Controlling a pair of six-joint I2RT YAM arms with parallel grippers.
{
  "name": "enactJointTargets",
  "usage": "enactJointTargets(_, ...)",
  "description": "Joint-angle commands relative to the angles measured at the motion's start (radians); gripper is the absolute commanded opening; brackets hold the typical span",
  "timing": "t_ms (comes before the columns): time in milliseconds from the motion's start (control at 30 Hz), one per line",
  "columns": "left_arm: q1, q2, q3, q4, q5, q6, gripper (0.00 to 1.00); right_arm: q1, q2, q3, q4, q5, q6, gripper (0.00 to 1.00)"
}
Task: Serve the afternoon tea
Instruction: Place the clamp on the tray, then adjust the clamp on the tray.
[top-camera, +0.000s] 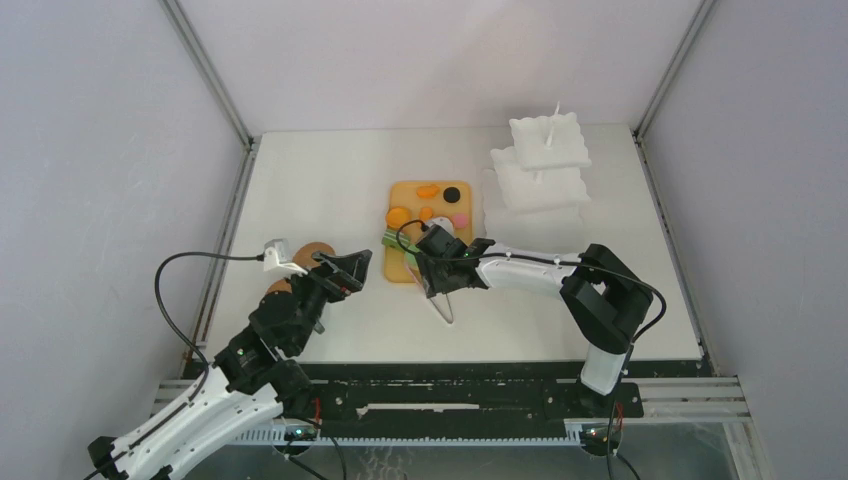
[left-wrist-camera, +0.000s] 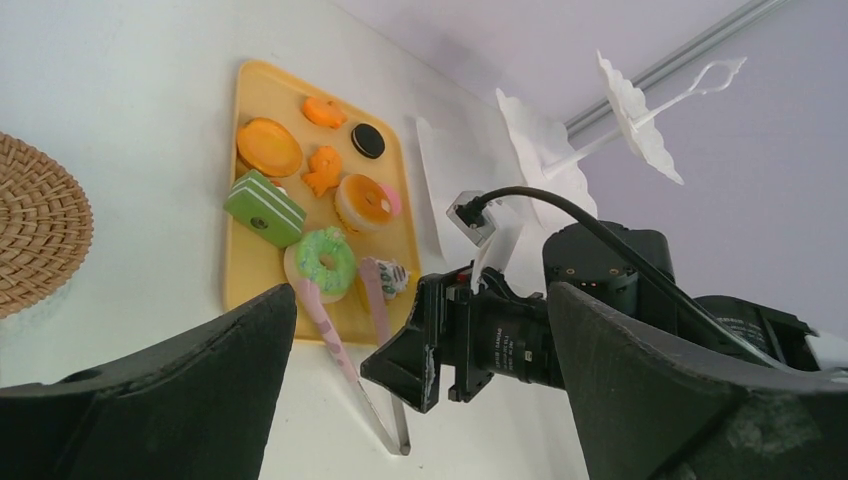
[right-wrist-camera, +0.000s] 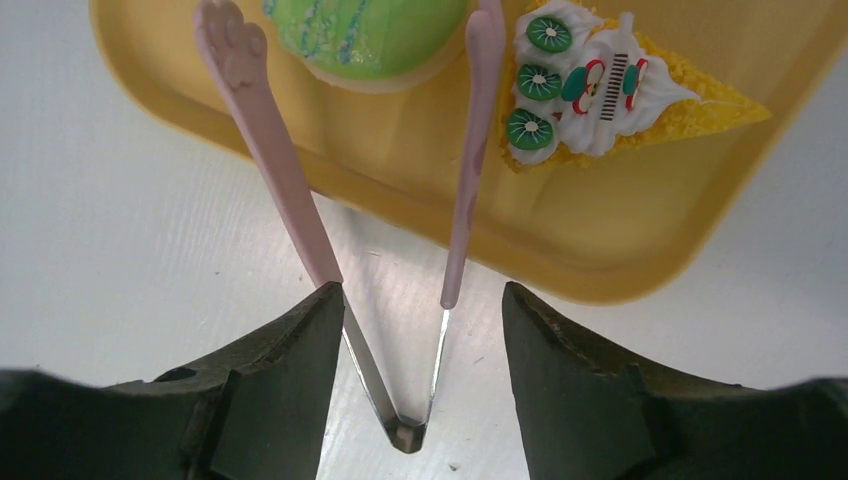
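White surface (top-camera: 330, 190): yellow tray (right-wrist-camera: 620, 250) of pastries (left-wrist-camera: 268, 147). Right gripper (right-wrist-camera: 422, 295), spread, straddles pink tongs (right-wrist-camera: 470, 150) at tray's 6 o'clock edge; tong tips flank green donut (right-wrist-camera: 370, 35), likely for lifting. Left gripper (top-camera: 345, 270) spread, 9 o'clock.

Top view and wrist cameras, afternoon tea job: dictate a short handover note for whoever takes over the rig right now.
Left gripper: open, empty, hovering beside a cork coaster on the left of the table.
Right gripper: open, low over the table, jaws either side of the hinge end of the pink tongs, not closed on them.
Things: green donut, cake wedge and other pastries all on the yellow tray; the tongs' tips straddle the donut. White tiered stand at far right looks bare.
Done: nothing served yet.
Left: probably grip the tongs, move pastries to the stand, set out coasters.
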Motion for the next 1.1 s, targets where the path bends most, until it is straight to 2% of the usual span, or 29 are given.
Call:
enactJointTargets(0, 0.006, 0.013, -0.028, 0.052, 0.000, -0.011, 1.00, 0.047, -0.061, 0.038, -0.013, 0.100, -0.066, 0.69)
enactJointTargets(133, 0.006, 0.023, -0.021, 0.056, 0.012, -0.012, 1.00, 0.067, -0.077, 0.016, -0.018, 0.133, -0.079, 0.73)
enactJointTargets(267, 0.006, 0.017, -0.029, 0.059, 0.021, -0.020, 1.00, 0.101, -0.125, -0.092, 0.095, 0.158, -0.077, 0.80)
enactJointTargets(367, 0.006, 0.014, -0.039, 0.065, 0.019, -0.016, 1.00, 0.121, -0.193, -0.206, 0.234, 0.204, -0.064, 0.99)
enactJointTargets(400, 0.006, 0.015, -0.042, 0.067, 0.018, -0.012, 1.00, 0.125, -0.216, -0.239, 0.276, 0.226, -0.043, 1.00)
enactJointTargets(500, 0.006, 0.019, -0.055, 0.085, 0.014, -0.004, 1.00, 0.137, -0.276, -0.314, 0.389, 0.233, -0.059, 1.00)
enactJointTargets(667, 0.005, 0.024, -0.078, 0.122, 0.006, 0.020, 1.00, 0.195, -0.284, -0.335, 0.476, 0.370, -0.064, 1.00)
enactJointTargets(867, 0.005, 0.031, -0.087, 0.160, 0.001, 0.075, 1.00, 0.215, -0.311, -0.411, 0.624, 0.289, -0.104, 1.00)
enactJointTargets(1067, 0.003, 0.003, -0.123, 0.181, -0.026, 0.088, 1.00, 0.197, -0.271, -0.404, 0.544, 0.314, -0.083, 0.97)
